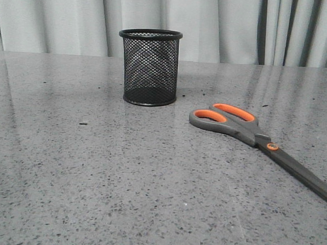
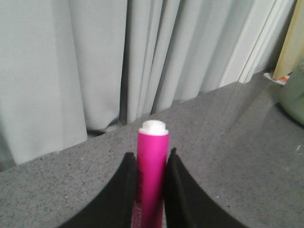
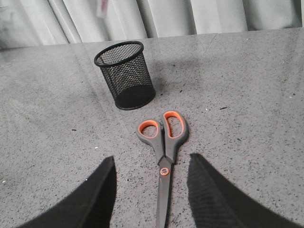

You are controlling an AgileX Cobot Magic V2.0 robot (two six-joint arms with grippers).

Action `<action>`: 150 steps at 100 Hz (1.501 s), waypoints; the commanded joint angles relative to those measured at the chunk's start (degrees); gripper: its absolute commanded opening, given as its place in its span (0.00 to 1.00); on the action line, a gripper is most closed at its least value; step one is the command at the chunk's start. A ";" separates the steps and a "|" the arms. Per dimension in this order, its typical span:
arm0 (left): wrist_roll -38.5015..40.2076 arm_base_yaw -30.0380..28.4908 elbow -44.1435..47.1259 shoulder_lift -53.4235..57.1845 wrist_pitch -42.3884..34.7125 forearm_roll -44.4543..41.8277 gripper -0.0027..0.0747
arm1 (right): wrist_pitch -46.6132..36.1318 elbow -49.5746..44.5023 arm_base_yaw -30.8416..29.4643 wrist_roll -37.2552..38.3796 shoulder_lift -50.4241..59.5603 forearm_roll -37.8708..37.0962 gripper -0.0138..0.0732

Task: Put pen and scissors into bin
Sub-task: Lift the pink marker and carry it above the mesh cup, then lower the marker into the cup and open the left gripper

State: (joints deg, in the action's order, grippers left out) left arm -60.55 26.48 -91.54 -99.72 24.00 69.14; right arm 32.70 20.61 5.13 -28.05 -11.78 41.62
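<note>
Black mesh bin (image 1: 149, 67) is standing upright on the grey speckled worktop (image 1: 94, 179), toward its far edge by the pale curtain (image 1: 223, 27), w/ nothing showing inside through the mesh. No brand, label or writing is readable on any item.

The scissors (image 1: 251, 130) are lying flat and closed on the worktop, near the bin on its right but apart from it, orange-lined handles pointing toward the bin, blades running off toward the right edge; the blade tips are getting cut off by the frame in both front and right wrist views.

The left gripper (image 2: 152, 164) is clenching the pink pen (image 2: 152, 175) between its two black fingers (image 2: 124, 190), pale tip poking out past the fingertips. The pen's lower part is hidden, cut off at the picture's edge. Neither this gripper nor the pen is showing in the front view, so their place relative to the bin can't be told.

The right gripper (image 3: 152, 166) is hanging w/ jaws partly open and released, grasping nothing, the scissors' (image 3: 164, 156) blades lying between its fingers (image 3: 95, 199) in the wrist view; height above the worktop is hard to judge.
</note>
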 commanded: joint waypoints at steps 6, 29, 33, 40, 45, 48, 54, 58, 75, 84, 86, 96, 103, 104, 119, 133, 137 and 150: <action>-1.15 -0.92 -1.81 -0.18 -1.09 2.98 0.01 | -0.36 1.99 -0.42 -0.46 -1.12 1.57 0.52; -1.15 -1.03 -1.81 -2.93 3.41 3.42 0.01 | 0.81 1.99 -0.42 -0.46 -1.12 1.57 0.52; -1.15 -1.03 -1.68 -3.02 3.72 3.42 0.01 | 0.59 1.99 -0.42 -0.46 -1.12 1.57 0.52; -1.53 -1.03 -0.93 -3.02 3.75 3.42 0.01 | 0.16 1.99 -0.42 -0.46 -1.12 1.57 0.52; -2.24 -1.03 -0.22 -3.02 3.35 3.42 0.01 | -0.14 1.99 -0.42 -0.46 -1.12 1.57 0.52; -2.24 -1.03 0.27 -3.02 2.95 3.42 0.01 | -0.35 1.99 -0.42 -0.46 -1.12 1.57 0.52; -2.36 -1.03 1.40 -3.02 2.10 3.42 0.01 | -0.50 1.99 -0.42 -0.46 -1.12 1.57 0.52; -2.86 -1.03 2.13 -3.02 1.19 3.55 0.01 | -0.50 1.99 -0.42 -0.46 -1.12 1.57 0.52; -13.94 -1.03 4.36 -3.02 0.27 14.38 0.01 | -0.58 1.99 -0.42 -0.46 -1.12 1.57 0.52; -18.57 -1.03 4.77 -3.02 0.40 18.66 0.01 | -0.58 1.99 -0.42 -0.46 -1.12 1.57 0.52; -18.96 -1.03 4.89 -3.02 0.40 18.94 0.01 | -0.58 1.99 -0.42 -0.46 -1.12 1.57 0.52; -19.19 -1.03 5.27 -3.02 0.81 19.30 0.01 | -0.58 1.99 -0.42 -0.46 -1.12 1.57 0.52; -19.19 -1.03 5.41 -3.02 1.91 19.30 0.01 | -0.58 1.99 -0.42 -0.46 -1.12 1.57 0.52; -19.19 -1.03 5.41 -3.02 2.00 19.30 0.01 | -0.58 1.99 -0.42 -0.46 -1.12 1.57 0.52; -19.19 -1.03 5.41 -3.02 3.15 18.92 0.09 | -0.58 1.99 -0.42 -0.46 -1.12 1.57 0.52; -19.09 -1.03 5.41 -3.02 3.41 18.12 0.41 | 0.26 1.99 -0.42 -0.46 -1.12 1.57 0.52; -19.09 -1.03 5.41 -2.92 3.41 18.12 0.50 | 0.79 1.99 -0.42 -0.46 -1.12 1.57 0.52; -19.09 -1.42 5.41 -1.61 3.41 18.12 0.58 | 2.38 1.99 -0.42 -0.46 -1.12 1.57 0.52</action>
State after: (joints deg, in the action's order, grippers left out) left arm -79.67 25.53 -84.72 -105.68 26.35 85.53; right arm 36.87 20.61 5.13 -28.05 -11.78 41.62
